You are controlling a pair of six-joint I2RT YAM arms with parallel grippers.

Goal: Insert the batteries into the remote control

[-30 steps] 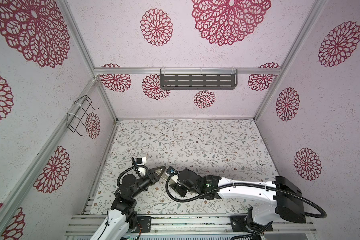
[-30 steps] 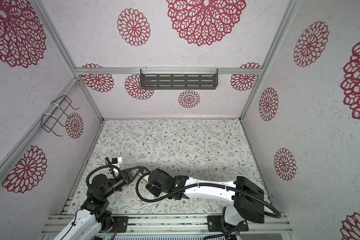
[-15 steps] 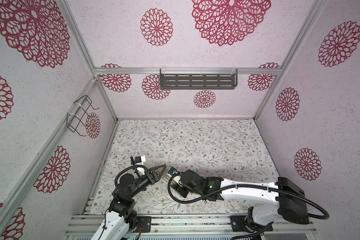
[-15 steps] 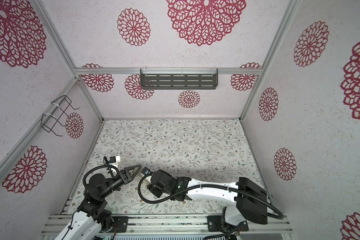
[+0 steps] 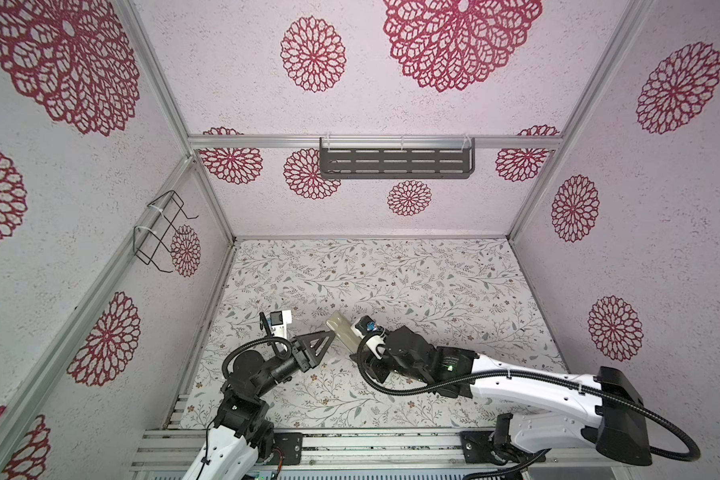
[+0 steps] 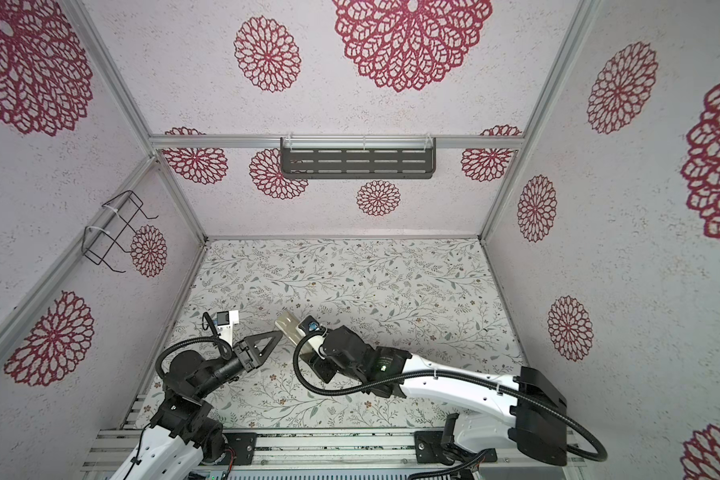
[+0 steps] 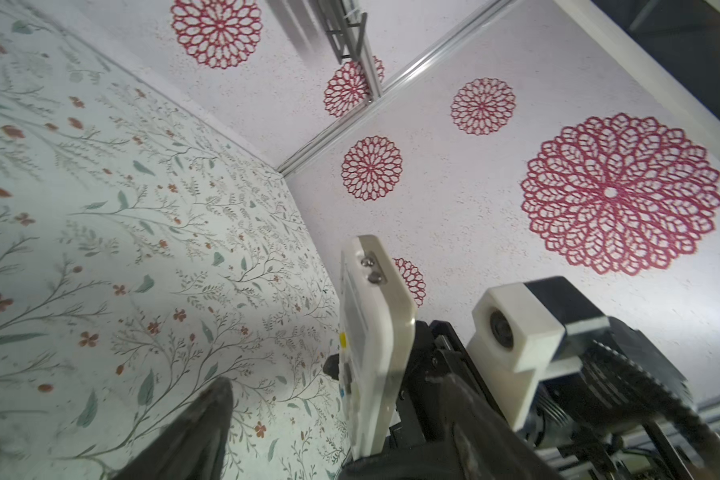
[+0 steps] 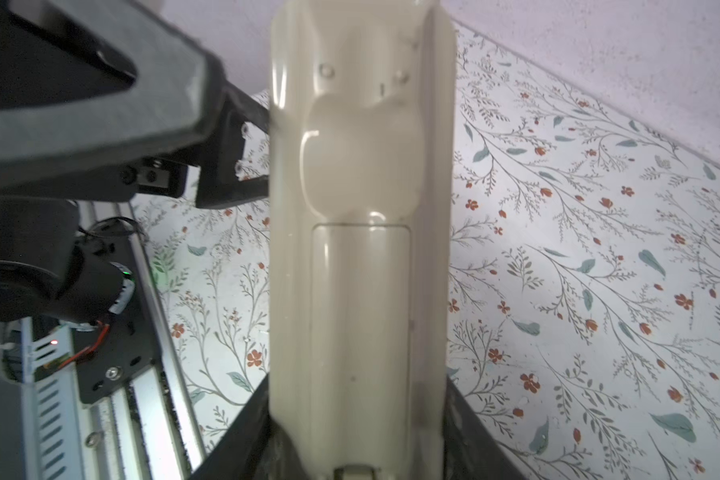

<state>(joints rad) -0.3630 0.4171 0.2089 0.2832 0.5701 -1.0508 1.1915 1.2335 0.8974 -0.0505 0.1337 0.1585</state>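
Left arm sits folded low at the front, forearm pointing toward the middle. The left gripper [image 5: 327, 337] is spread wide and empty, one fingertip at the remote's [image 5: 341, 331] edge; contact unclear. The remote tilts above the table [image 5: 412, 282], beige back up. The right gripper [image 8: 358, 419] clamps its lower end, arm stretched in low from the right.

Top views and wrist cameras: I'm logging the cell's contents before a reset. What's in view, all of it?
remote control: one, white front, beige back, held up over the table's near middle
shelf: one, dark grey, slotted, on the back wall
wire basket: one, black, on the left wall
table: one, pale floral print
batteries: none in view
left gripper: one, black, open, tip beside the remote control
right gripper: one, black, shut on the remote control
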